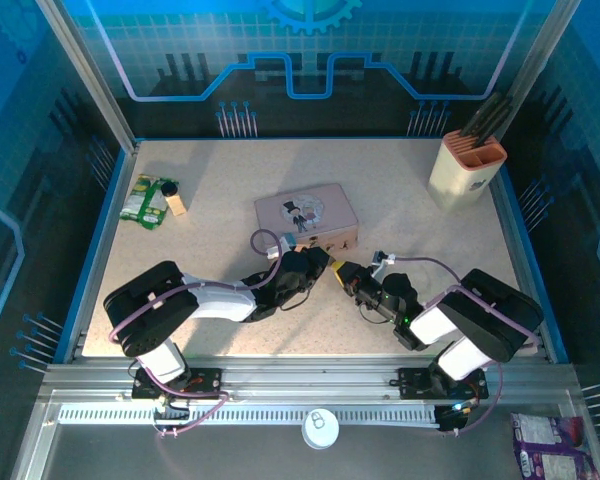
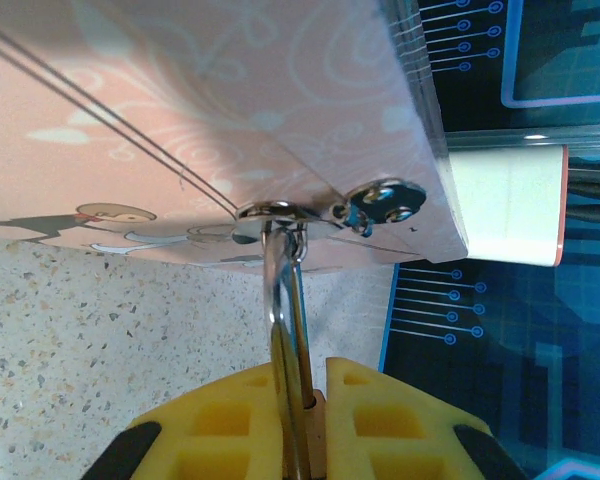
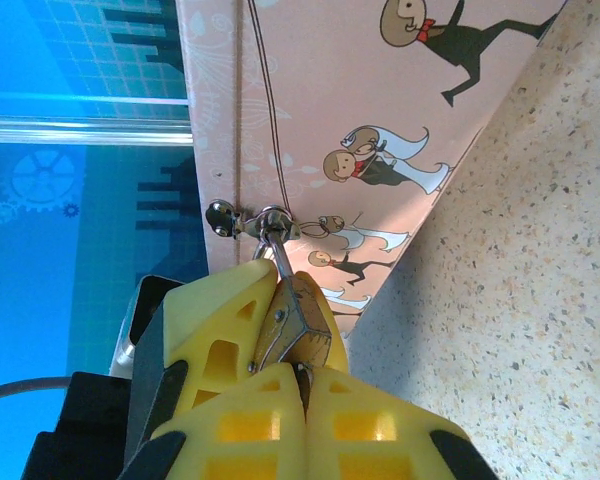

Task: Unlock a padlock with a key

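We noted one small brass padlock [image 3: 298, 335] on the hasp [image 2: 270, 211] of one pink rectangular tin [image 1: 310, 212], clamped by the left gripper [image 2: 300, 430]. The closed right gripper [image 3: 302, 385] crowded it from below. One cream knife holder [image 1: 467, 170] stood well apart.

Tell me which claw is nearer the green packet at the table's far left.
Left. The left claw sits at the pink tin's front edge, down-right of the green packet; the right claw sits just beyond it, farther right.
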You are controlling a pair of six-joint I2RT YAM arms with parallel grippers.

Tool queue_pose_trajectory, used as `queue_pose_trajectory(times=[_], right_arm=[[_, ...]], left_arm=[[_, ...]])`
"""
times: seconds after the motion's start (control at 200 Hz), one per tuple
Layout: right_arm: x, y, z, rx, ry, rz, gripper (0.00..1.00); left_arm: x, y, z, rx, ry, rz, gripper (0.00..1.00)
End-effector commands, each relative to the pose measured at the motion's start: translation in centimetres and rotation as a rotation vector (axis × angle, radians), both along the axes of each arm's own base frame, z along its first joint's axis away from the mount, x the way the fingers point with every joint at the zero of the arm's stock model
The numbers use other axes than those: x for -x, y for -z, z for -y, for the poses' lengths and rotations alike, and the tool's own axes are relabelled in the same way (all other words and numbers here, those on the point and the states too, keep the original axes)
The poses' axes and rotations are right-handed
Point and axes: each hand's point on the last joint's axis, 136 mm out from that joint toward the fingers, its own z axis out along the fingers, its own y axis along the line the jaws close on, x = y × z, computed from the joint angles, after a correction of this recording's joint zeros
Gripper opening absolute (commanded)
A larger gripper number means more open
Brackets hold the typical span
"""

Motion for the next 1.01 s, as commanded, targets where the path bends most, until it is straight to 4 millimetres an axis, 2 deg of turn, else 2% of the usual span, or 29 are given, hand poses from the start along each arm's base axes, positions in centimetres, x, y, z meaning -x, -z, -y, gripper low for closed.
queue_pose_trajectory(times=[0.0,0.1,0.315,0.43,0.57,0.77,0.876,0.911,1.001], right_arm=[[-1.0,-0.7,-0.6,0.022,0.003,0.018,0.00],[-1.3,-1.5,-1.1,0.002,-0.012,0.025,0.00],[-1.9,-2.9,-0.4,-0.006,-0.010,0.060,0.00],[-1.7,-3.6,0.1,0.015,-0.024,0.090,0.15],[-1.0,-2.5,1.8,0.106,-0.023,0.065,0.38],[0.8,-2.4,4.4,0.329,-0.051,0.073,0.53],[1.7,-3.4,5.7,0.432,-0.087,0.135,0.52],[2.2,-3.0,6.0,0.478,-0.113,0.134,0.52],[3.3,-3.5,6.0,0.556,-0.196,0.190,0.47]], left_arm=[[3.5,-9.2,5.9,0.242,0.229,0.142,0.00],[3.9,-9.1,6.3,0.237,0.240,0.141,0.00],[4.4,-8.6,6.8,0.225,0.254,0.128,0.00],[4.3,-7.8,6.4,0.196,0.241,0.112,0.00],[3.5,-6.9,4.6,0.129,0.188,0.105,0.00],[2.6,-6.3,3.2,0.084,0.149,0.107,0.00],[2.4,-6.1,2.9,0.071,0.142,0.110,0.00],[2.4,-6.1,2.8,0.069,0.141,0.110,0.00],[2.4,-5.8,2.5,0.058,0.137,0.107,0.00]])
